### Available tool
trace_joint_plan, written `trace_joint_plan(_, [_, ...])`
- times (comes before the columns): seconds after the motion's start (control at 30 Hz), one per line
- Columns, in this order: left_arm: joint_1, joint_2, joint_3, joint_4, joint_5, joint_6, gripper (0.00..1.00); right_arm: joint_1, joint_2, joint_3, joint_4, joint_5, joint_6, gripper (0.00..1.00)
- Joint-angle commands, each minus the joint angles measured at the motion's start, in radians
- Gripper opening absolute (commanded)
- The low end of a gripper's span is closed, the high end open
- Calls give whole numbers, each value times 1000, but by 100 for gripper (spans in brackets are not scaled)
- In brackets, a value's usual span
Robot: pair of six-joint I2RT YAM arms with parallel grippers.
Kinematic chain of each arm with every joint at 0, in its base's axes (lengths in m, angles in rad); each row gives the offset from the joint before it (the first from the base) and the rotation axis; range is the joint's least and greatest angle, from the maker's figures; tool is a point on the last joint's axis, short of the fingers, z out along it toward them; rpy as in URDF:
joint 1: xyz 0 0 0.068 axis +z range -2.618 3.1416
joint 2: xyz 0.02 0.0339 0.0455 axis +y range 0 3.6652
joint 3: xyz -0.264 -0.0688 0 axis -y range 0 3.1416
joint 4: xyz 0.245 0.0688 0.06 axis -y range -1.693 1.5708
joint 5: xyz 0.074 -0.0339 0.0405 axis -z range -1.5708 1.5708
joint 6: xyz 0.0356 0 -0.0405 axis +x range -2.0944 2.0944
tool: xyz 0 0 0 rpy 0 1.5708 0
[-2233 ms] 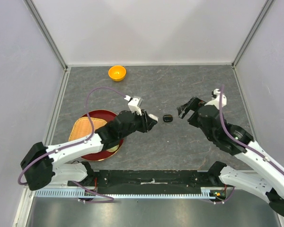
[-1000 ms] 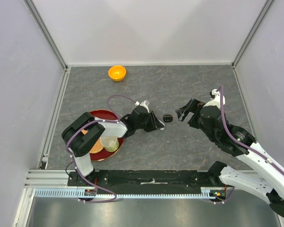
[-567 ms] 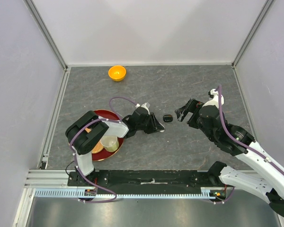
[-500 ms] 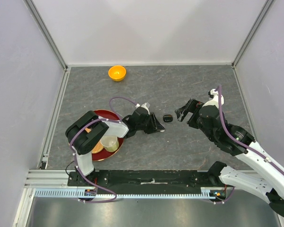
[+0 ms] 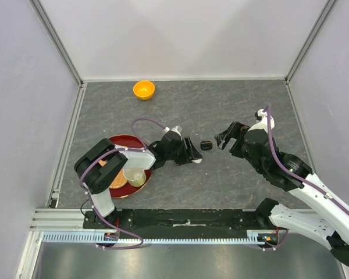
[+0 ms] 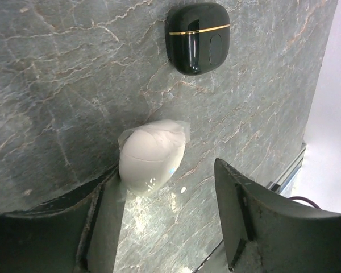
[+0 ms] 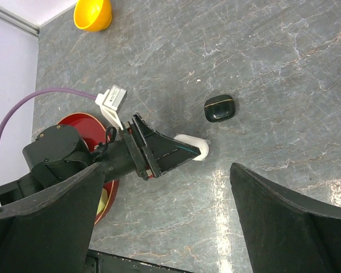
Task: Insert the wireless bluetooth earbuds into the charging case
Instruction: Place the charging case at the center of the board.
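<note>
- Left gripper (image 5: 193, 152): jaws apart, clamped on nothing. The white charging case (image 6: 150, 156) lies on the table (image 5: 238, 99) between the fingers, touching one of them. The other finger stands clear of it.
- Right gripper (image 5: 225, 135): jaws wide apart, nothing between them.
- Black charging case (image 5: 206, 145): lid closed, lying flat near the middle of the table, between the two grippers and touching neither.
- Earbuds: none visible in any view, so their location cannot be stated.
- Governing relation: the black charging case lies just beyond the left fingertips, past the white charging case. The right gripper faces it from the opposite side. Both are near, the left marginally nearer.
- Axis: the gold seam on the black charging case runs across the left gripper's line of reach.
- Judgement: the unoccupied right gripper is better placed to take it.
</note>
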Motion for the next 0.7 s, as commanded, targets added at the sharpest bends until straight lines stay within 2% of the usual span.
trace_joint_plan(0.0, [0,-81,6,-105,-62,51,76,-3,5,6,25,-4,-11,98])
trace_joint_plan(0.3, [-2,-233,43,-291,-215,130,81,-3,8,6,24,9,-14,98])
trace_joint_plan(0.47, [-2,-400,78,-418,-315,203,82,-3,6,-4,19,60,-29,98])
trace_joint_plan(0.67, [-2,-572,138,-581,-476,317,84,-20,78,6,21,144,-98,98])
